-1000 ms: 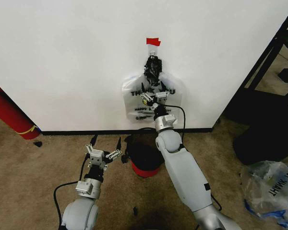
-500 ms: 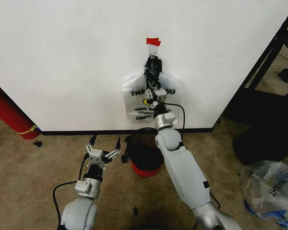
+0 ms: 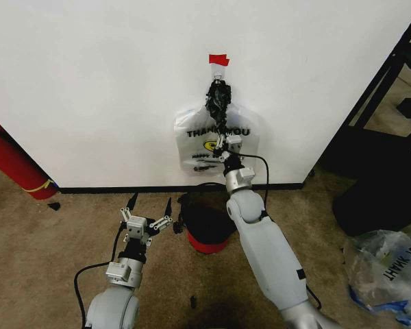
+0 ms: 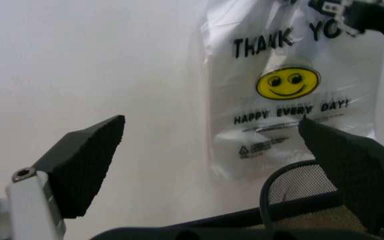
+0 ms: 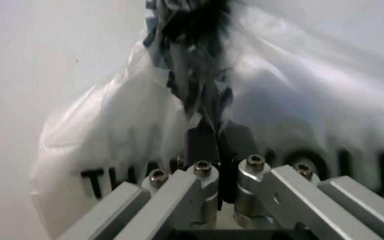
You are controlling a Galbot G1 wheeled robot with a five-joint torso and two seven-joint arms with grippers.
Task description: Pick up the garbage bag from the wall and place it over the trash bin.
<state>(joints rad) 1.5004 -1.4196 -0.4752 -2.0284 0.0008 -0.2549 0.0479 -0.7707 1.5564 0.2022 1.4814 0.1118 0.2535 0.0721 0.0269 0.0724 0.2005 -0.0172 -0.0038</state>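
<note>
Garbage bag [image 3: 218, 140] hangs on wall, right hand [image 3: 225, 141] touching its middle.

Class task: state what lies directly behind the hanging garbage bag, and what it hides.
Behind the garbage bag is the white wall; the stretch it covers is hidden. Red tape sits above it. The right gripper pinches its front.
</note>
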